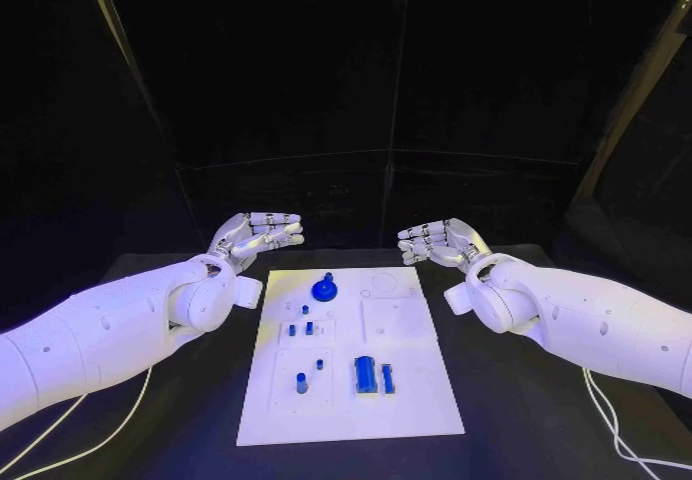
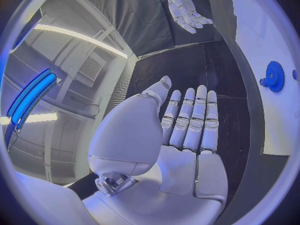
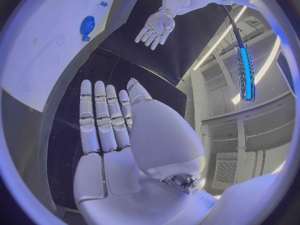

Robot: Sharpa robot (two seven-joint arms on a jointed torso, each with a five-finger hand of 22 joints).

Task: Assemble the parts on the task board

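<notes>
The white task board [image 1: 418,400] lies in the middle of the black table. A round blue gear [image 1: 325,290] stands near its far edge; small blue pegs [image 1: 300,327] sit mid-board and two longer blue pieces [image 1: 374,376] lie nearer me. My left hand [image 1: 257,235] hovers beyond the board's far left corner, fingers straight and apart, holding nothing. My right hand [image 1: 440,240] hovers beyond the far right corner, likewise flat and empty. The left wrist view shows the left hand [image 2: 187,130], the gear [image 2: 274,76] and the right hand [image 2: 186,11]. The right wrist view shows the right hand [image 3: 106,120], the gear [image 3: 87,26] and the left hand [image 3: 154,29].
Black table surface [image 1: 534,400] surrounds the board on all sides. White cables [image 1: 87,420] trail over the table at the front left, and another cable [image 1: 613,420] at the front right. Dark curtains close the back.
</notes>
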